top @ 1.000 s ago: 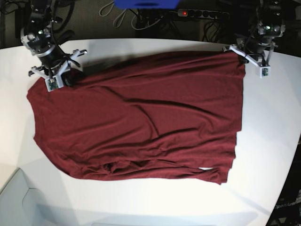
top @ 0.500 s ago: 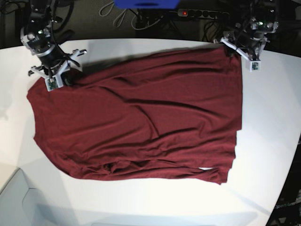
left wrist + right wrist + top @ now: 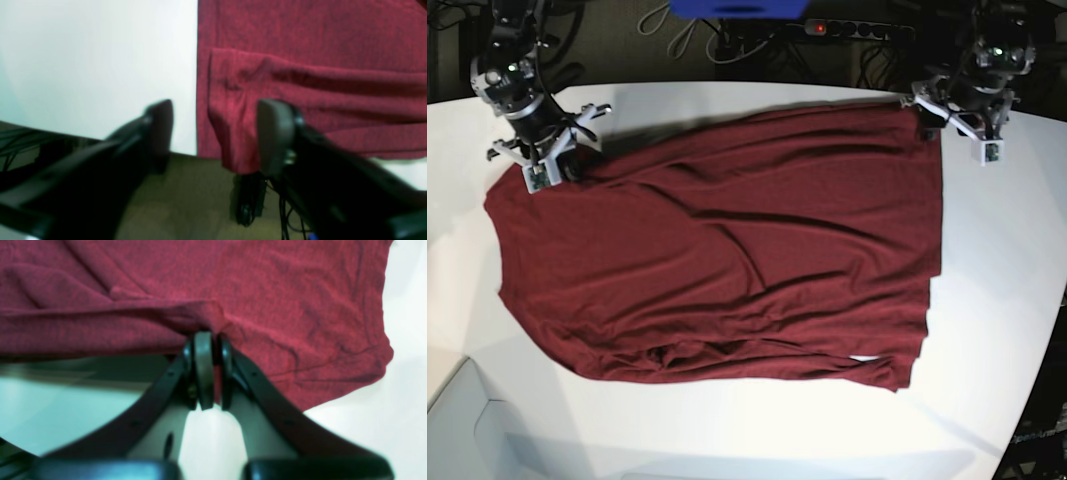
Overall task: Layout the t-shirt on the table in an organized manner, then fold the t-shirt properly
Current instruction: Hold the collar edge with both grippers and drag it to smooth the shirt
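Left arm: positioned at the far right corner of the base view, with its wrist angled down toward the desk [image 3: 1017, 250] edge. The left claw [image 3: 213, 133] stands with its jaws spread wide apart; its two dark fingertips [image 3: 160, 130] are clearly separated and hold nothing between them.

Right arm: positioned at the far left of the base view, wrist tilted downward. The right claw [image 3: 208, 370] has its jaws pressed together, pinching a raised fold of the t-shirt [image 3: 213, 290] at its edge. In the base view the same claw [image 3: 552, 160] is held well above the table.
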Robot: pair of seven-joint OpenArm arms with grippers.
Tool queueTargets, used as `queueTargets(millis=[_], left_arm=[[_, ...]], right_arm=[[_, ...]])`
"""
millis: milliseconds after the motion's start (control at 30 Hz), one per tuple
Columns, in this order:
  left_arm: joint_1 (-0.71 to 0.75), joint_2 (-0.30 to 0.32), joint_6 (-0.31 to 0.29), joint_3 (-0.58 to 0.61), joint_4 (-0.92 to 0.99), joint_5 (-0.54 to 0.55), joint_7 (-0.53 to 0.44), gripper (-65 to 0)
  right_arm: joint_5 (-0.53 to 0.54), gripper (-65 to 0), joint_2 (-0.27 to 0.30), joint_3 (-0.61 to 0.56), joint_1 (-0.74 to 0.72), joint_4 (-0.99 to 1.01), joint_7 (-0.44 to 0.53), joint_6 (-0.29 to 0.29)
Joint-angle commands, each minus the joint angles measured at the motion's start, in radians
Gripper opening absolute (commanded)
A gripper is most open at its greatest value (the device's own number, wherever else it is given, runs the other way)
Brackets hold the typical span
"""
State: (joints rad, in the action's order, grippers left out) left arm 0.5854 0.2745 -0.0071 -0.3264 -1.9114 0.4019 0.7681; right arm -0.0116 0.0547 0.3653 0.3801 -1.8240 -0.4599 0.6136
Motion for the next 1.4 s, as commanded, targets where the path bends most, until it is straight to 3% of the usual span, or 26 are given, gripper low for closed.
queueTargets(millis=[0, 100, 600, 867, 933, 1000, 1200, 1367], left_arm=[[0.009, 0.01, 0.002, -0.004, -0.017, 0.005, -0.011, -21.9], [0.012, 0.006, 0.0, 0.0, -0.007, 0.002, -0.012, -17.2], [0.002, -0.019, 0.0, 0.005, 0.094, 0.009, -0.048, -17.3], [-0.017, -0.017, 0.0, 0.082, 0.163, 0.001, -0.062, -17.7], [-0.028, -0.017, 0.0, 0.097, 0.183, 0.001, -0.062, -21.2], [-0.028, -0.017, 0.0, 0.099, 0.2, 0.001, -0.062, -29.2], [-0.038, -0.016, 0.0, 0.095, 0.207, 0.001, -0.062, -64.9], [-0.04, -0.013, 0.0, 0.095, 0.201, 0.001, -0.062, -65.0]], right_arm=[[0.012, -65.0, 0.007, 0.004, 0.001, -0.018, 0.023, 0.001], [0.012, -65.0, 0.007, 0.004, 0.001, -0.018, 0.023, 0.001], [0.012, -65.0, 0.004, 0.004, 0.001, -0.016, 0.023, 0.001], [0.012, -65.0, 0.004, 0.004, 0.001, -0.016, 0.023, 0.001], [0.012, -65.0, 0.004, 0.004, 0.001, -0.016, 0.023, 0.001], [0.012, -65.0, 0.004, 0.004, 0.001, -0.016, 0.023, 0.001], [0.012, -65.0, 0.004, 0.004, 0.001, -0.016, 0.023, 0.001], [0.012, -65.0, 0.003, 0.004, 0.003, -0.018, 0.023, 0.001]])
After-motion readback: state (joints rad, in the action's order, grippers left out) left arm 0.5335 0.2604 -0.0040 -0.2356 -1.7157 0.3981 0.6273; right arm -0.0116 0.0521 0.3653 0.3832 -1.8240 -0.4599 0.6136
